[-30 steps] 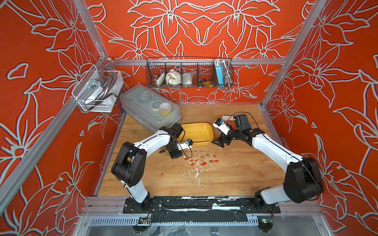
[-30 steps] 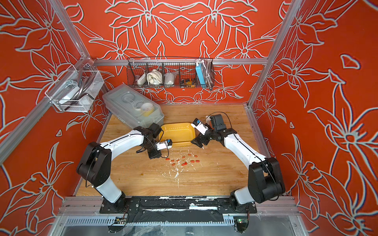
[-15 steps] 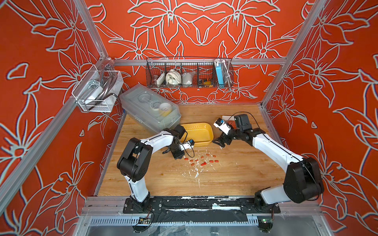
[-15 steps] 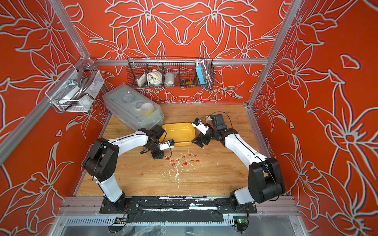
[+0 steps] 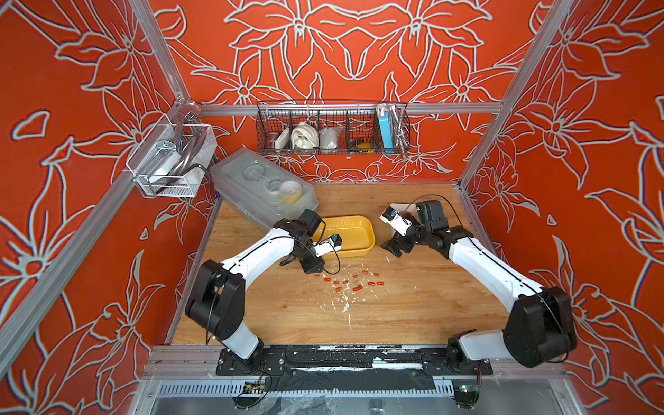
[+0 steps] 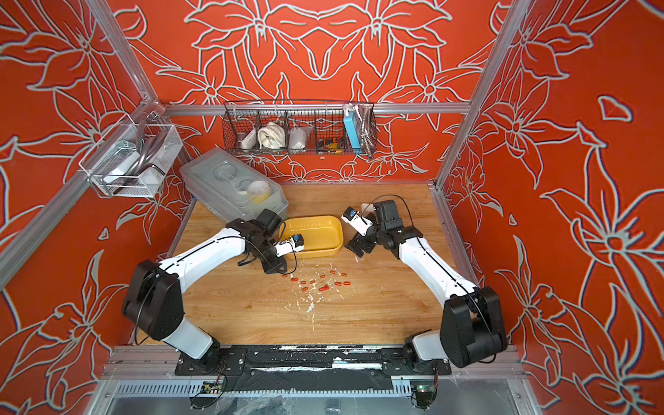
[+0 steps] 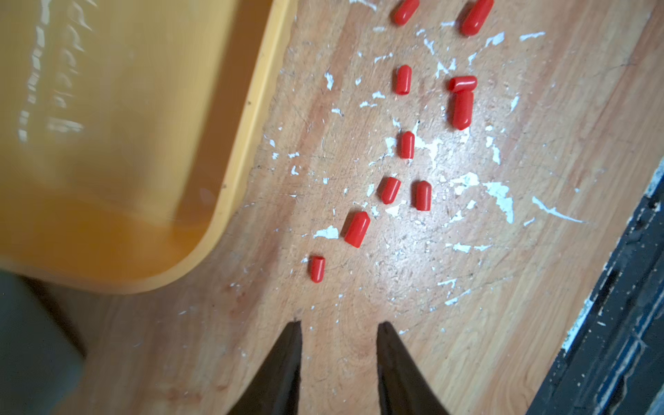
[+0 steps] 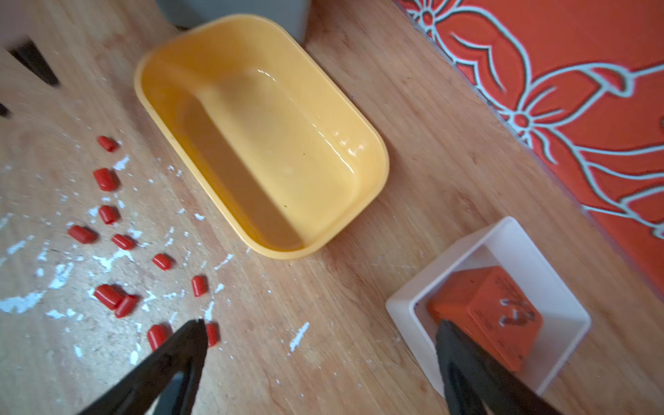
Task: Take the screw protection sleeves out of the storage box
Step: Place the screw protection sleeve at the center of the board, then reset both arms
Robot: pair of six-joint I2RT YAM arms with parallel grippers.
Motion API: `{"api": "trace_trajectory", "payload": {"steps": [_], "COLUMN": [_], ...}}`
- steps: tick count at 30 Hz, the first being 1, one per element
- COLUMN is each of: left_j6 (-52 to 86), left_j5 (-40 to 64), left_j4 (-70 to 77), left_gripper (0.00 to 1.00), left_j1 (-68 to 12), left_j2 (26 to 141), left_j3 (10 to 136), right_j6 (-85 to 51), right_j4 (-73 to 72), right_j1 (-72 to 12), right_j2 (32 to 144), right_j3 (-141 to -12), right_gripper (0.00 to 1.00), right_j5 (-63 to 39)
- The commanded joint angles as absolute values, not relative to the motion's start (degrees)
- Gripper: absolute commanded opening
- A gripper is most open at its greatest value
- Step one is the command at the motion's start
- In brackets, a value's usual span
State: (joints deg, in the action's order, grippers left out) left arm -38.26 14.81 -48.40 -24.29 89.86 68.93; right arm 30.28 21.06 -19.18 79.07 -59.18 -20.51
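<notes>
storage box [image 5: 354, 252] looks empty; screw protection sleeves [image 5: 357, 287] loose on worktop [image 5: 413, 305] between box and front edge; left gripper [image 7: 339, 325] nearer, jaws apart, empty, sleeves just ahead of tips; right gripper [image 8: 322, 323] wide apart, empty

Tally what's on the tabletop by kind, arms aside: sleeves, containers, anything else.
screw protection sleeves: 12, all outside the tray
storage box: 1, empty
white bin: 1
orange block: 1, in the bin
clear lidded box: 1
Total: 16
</notes>
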Motion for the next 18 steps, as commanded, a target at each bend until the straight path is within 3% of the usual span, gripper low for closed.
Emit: {"api": "trace_trajectory", "payload": {"steps": [1, 11, 15, 18], "left_j6": [-38.8, -32.5, -28.8, -26.9], "left_j5": [14.6, 10.5, 7.5, 3.6], "left_j4": [-51.2, -43.4, -37.5, -32.3], "left_gripper": [0.41, 0.54, 0.7, 0.88], "left_j1": [-22.3, -14.6, -12.0, -10.0], "left_j2": [86.3, 79.5, 75.4, 71.6], "left_j3": [70.6, 70.9, 67.1, 63.2], "right_j6": [35.0, 37.4, 38.7, 38.9], "right_j4": [23.9, 31.4, 31.3, 31.3], "right_j1": [-18.7, -18.3, -17.7, -16.5], "right_j2": [77.7, 81.0, 80.6, 79.8], "right_j3": [-60.7, -70.0, -71.7, -72.6], "right_gripper": [0.99, 0.99, 0.99, 0.99], "right_j5": [-11.6, 8.8, 13.4, 15.8]}}
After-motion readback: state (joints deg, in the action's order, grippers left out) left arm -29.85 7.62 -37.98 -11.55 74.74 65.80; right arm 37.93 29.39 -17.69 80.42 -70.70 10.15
